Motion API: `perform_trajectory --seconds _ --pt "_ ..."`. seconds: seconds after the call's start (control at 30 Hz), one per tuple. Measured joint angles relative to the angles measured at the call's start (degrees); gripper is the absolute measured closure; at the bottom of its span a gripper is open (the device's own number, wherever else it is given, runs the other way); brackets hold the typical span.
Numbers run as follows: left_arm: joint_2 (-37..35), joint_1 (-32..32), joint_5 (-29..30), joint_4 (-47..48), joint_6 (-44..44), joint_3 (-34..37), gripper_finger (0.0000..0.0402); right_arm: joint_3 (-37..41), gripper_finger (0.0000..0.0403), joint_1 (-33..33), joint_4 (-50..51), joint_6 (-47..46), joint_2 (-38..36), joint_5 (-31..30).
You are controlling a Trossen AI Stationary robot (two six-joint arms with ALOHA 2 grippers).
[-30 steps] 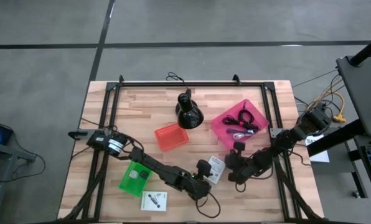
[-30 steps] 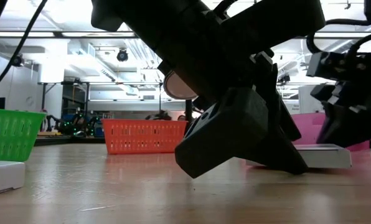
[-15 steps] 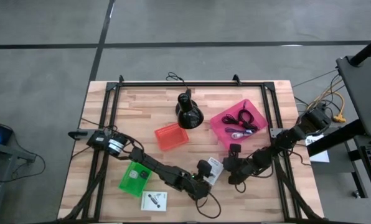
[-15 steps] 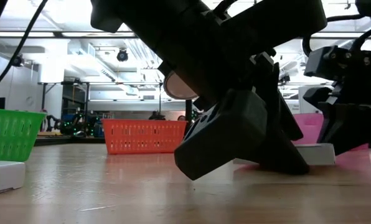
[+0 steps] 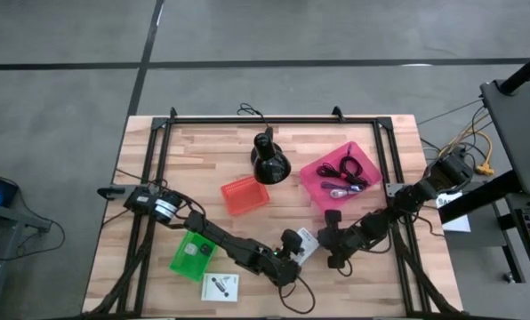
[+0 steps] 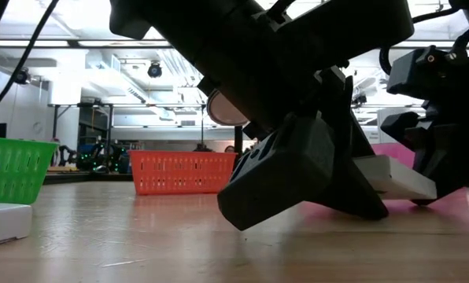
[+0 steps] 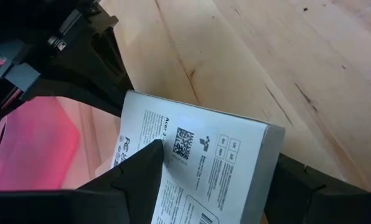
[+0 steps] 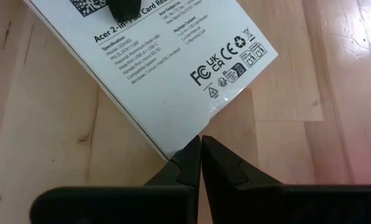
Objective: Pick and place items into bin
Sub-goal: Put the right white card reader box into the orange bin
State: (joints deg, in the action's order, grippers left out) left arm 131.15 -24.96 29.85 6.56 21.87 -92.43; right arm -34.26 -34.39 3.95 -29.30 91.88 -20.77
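White with black print, the boxed card [image 7: 198, 168] sits between your left gripper [image 7: 216, 180] fingers, which are spread wide around it (one end lifted off the wooden table [image 5: 336, 293], seen from the low view). Your right gripper [image 8: 201, 163] has its fingers pressed together, tips at the box's corner. Both meet near the table's front, just in front of the pink bin [image 5: 317, 173].

Right gripper [image 5: 330, 240] slid toward 6 o'clock across table, nearing white box [image 5: 306, 242]; closed fingertips now touch box corner. White box, earlier flat on wood, now tilted, one edge lifted in low view, between spread left gripper [image 5: 293, 252] fingers.
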Motion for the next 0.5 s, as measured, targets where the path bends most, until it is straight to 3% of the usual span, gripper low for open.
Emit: perform_trajectory --seconds 0.33,0.5 --pt "-0.07 -0.02 1.27 -0.05 0.46 -0.36 0.0265 0.00 0.0394 -0.09 0.37 -0.09 -0.04 0.11" --pt "-0.31 0.01 1.61 -0.02 0.21 -1.21 0.0278 0.08 0.0394 -0.16 1.11 -0.49 -0.85 0.67"
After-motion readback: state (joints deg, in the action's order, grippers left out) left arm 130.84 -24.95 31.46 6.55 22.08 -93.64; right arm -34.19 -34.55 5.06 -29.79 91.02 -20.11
